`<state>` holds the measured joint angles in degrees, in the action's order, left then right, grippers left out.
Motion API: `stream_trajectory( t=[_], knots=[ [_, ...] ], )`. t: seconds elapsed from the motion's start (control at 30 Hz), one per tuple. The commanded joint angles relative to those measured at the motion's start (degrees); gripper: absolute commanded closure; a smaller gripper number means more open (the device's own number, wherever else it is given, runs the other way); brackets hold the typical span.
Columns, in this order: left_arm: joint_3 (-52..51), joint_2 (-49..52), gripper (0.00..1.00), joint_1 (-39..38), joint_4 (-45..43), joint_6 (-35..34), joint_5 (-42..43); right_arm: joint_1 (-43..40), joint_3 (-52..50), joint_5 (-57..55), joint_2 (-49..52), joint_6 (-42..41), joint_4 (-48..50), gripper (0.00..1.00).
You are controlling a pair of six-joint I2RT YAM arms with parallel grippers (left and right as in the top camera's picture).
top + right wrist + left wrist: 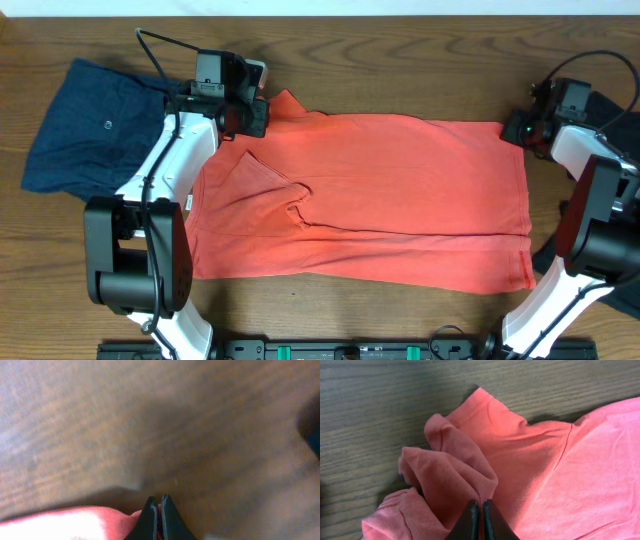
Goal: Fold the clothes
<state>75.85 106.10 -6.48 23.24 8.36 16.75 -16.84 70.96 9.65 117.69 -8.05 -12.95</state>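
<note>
Where the overhead view looks down: coral-red T-shirt (400,190) spread flat across the middle of the wooden table (400,60), its left part creased and folded inward. Navy-blue garment (90,125) at far left; black garment (612,105) at the right edge. Left gripper (253,115) at the shirt's far left corner, right gripper (517,128) at its far right corner.

Left wrist view: jaws pressed together on a bunched fold of the shirt.

Right wrist view: jaws closed tight, a sliver of red cloth pinched between them; shirt edge at lower left, table blurred.
</note>
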Motion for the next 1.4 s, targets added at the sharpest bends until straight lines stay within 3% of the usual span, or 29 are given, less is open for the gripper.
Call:
stream_trajectory(
  t=[0.0, 0.23, 0.47, 0.73, 0.93, 1.1, 1.37],
  knots=[
    [0.1, -2.3, 0.94, -0.1, 0.3, -0.4, -1.0, -1.7, -1.6, -0.3, -3.1, 0.0, -2.5, 0.99],
    [0.1, -9.3, 0.94, 0.0, 2.6, -0.5, -5.9, -3.0, -1.6, 0.3, -15.2, 0.0, -10.2, 0.99],
    [0.1, -14.1, 0.94, 0.0, 13.6, -0.5, -9.4, -3.2, -1.6, 0.2, -25.1, -0.1, -22.3, 0.99],
    [0.1, -14.0, 0.94, 0.0, 28.2, -0.5, -16.1, -3.2, -1.7, -5.6, -26.0, -3.3, -36.9, 0.99],
    [-0.9, -14.0, 0.94, 0.0, 36.4, -3.1, -16.2, -3.5, -1.7, -9.7, -26.0, -4.8, -44.8, 0.99],
    [-3.9, -14.0, 0.94, 0.1, 39.4, -3.3, -16.4, -3.5, -1.7, -16.0, -26.0, -7.4, -50.4, 0.99],
    [-8.1, -14.0, 0.94, 0.3, 40.7, -4.6, -18.8, -3.5, -1.7, -16.3, -26.0, -7.4, -53.7, 0.99]
  ],
)
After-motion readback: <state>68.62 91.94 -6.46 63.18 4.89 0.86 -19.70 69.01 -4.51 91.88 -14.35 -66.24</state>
